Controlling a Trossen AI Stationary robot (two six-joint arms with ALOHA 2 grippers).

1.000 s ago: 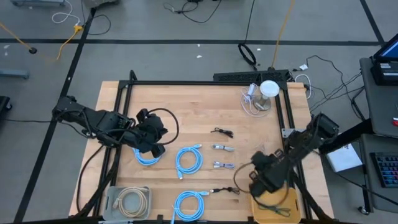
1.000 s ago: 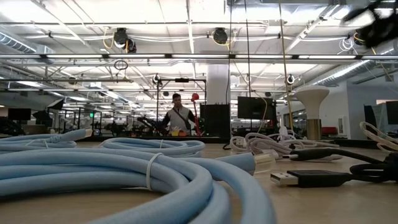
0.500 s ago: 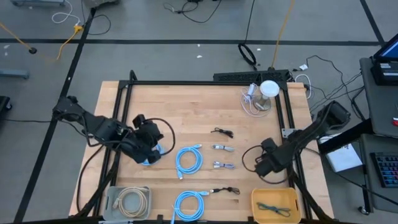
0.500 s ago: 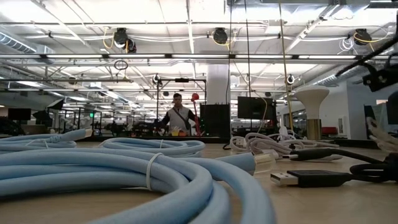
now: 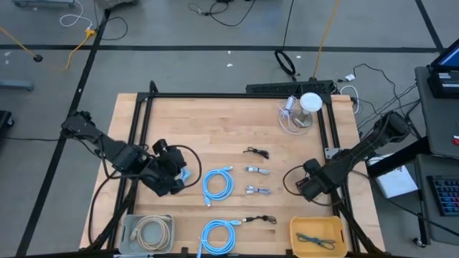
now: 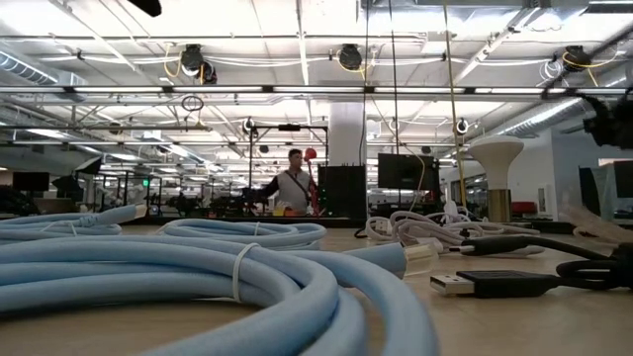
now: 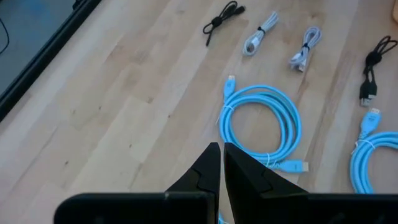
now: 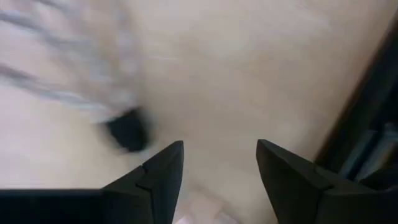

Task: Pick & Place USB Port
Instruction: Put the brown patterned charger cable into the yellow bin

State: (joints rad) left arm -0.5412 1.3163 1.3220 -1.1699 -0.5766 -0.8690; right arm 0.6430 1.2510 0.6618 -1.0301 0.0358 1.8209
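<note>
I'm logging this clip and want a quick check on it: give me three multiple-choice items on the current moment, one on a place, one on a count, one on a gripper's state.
1. Where is the yellow bin?
A. near right corner of the table
B. far left corner
C. table centre

2. How many blue cable coils lie clear of the arms in the high view?
A. one
B. two
C. five

3. How do the right gripper's fingers stand?
A. shut on a cable
B. open, holding nothing
C. shut, empty

Answers: 1 A, the bin sits below the right arm; 2 B, coils at and; 3 B, the right wrist view shows a wide gap.
</note>
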